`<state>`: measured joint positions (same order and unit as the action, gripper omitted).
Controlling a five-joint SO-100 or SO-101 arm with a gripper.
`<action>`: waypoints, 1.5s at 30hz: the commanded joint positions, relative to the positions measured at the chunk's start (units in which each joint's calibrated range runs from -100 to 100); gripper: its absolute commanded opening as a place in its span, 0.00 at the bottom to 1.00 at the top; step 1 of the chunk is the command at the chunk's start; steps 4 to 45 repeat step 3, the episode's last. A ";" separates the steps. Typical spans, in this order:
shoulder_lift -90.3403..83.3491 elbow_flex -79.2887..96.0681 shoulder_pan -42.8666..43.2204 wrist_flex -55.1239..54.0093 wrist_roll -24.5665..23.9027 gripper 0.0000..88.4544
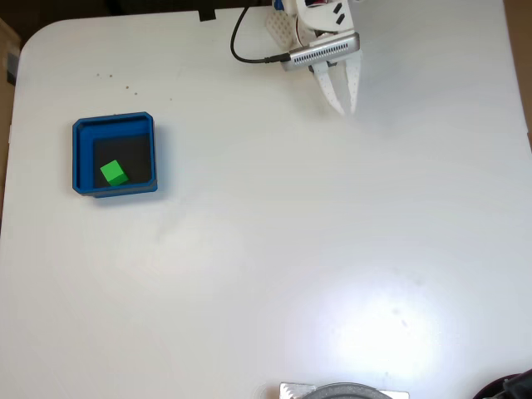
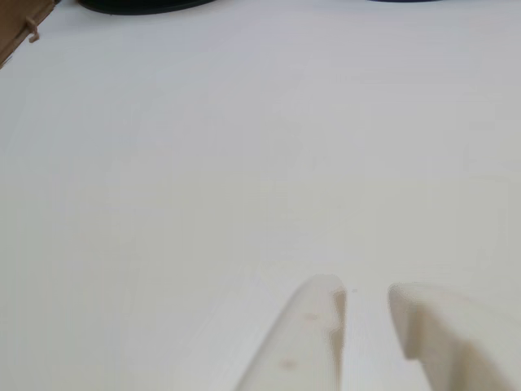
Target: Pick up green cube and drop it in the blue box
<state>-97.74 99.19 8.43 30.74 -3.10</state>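
green cube in blue box | gripper empty, near table edge

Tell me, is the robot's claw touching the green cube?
Apart. In the fixed view the gripper hangs near the top edge of the table, while the cube lies inside the box far to the left.

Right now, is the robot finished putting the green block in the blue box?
Looks done: the green cube sits on the dark floor inside the blue box. Nothing is in hand: the gripper is far off near the table's top edge, with a small gap between its fingers. Nothing seems left.
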 commanded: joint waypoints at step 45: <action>-0.83 0.45 -0.18 -0.94 -0.15 0.01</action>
